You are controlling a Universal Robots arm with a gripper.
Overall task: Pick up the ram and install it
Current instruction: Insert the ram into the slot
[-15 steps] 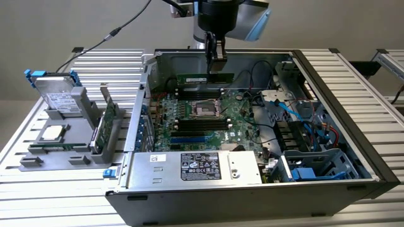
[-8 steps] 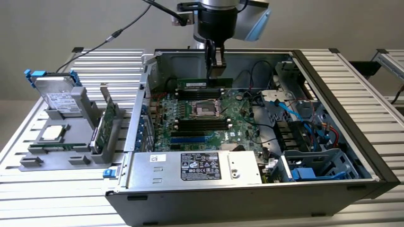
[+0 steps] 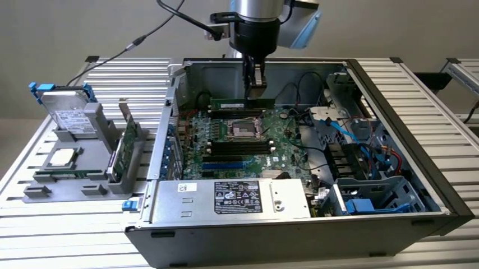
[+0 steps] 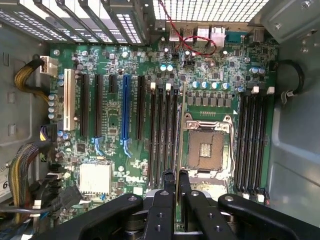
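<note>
My gripper (image 3: 256, 84) hangs inside the open computer case, shut on the ram (image 3: 241, 103), a long narrow green stick held level a little above the motherboard (image 3: 281, 148). The stick hovers over the far bank of black slots (image 3: 224, 114), just behind the CPU socket (image 3: 245, 129). In the wrist view the ram (image 4: 179, 135) shows edge-on as a thin strip running out from between the black fingers (image 4: 169, 182) of the gripper (image 4: 176, 177). It lies alongside the slots (image 4: 165, 135) beside the socket (image 4: 207, 147). A second bank of slots (image 4: 252, 145) sits past the socket.
The case walls (image 3: 404, 129) ring the board. A silver power supply (image 3: 232, 199) fills the near side, and a drive cage (image 3: 374, 196) with blue cables (image 3: 351, 134) stands at the exterior view's right. Outside, a grey holder (image 3: 67, 179) carries a drive with blue tabs (image 3: 71, 115) and a green card (image 3: 129, 143).
</note>
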